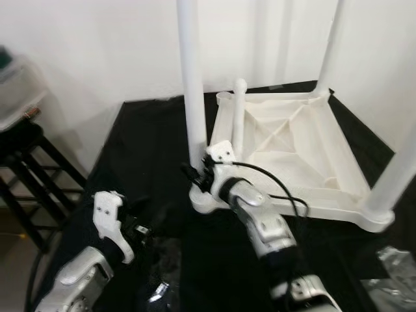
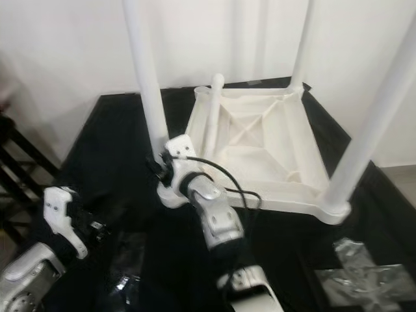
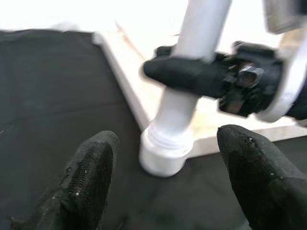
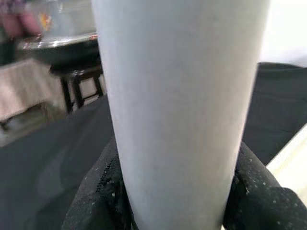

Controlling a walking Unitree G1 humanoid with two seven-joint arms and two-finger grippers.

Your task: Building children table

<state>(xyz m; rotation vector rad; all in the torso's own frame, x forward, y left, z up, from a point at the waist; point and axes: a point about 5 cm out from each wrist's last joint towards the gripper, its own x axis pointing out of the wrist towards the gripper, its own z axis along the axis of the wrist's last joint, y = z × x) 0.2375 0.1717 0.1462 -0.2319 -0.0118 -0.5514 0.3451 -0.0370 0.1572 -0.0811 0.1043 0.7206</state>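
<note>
A white plastic children's table top (image 1: 292, 149) lies upside down on a black cloth, with white legs standing up from three of its corners. My right gripper (image 1: 194, 173) is shut on the near-left leg (image 1: 192, 84) just above its socket (image 3: 163, 153); the right wrist view shows that leg (image 4: 177, 105) squeezed between both black fingers (image 4: 103, 191). A loose white leg (image 1: 239, 117) lies on the table top along its left side. My left gripper (image 3: 168, 191) hovers low over the cloth, open, a short way from the held leg's base, touching nothing.
A black stool (image 1: 29, 169) with a clear container (image 1: 16, 91) on it stands at the left. Crumpled clear plastic wrap (image 2: 364, 273) lies on the cloth at the near right, and more plastic (image 1: 162, 286) near my left arm. A white wall is behind.
</note>
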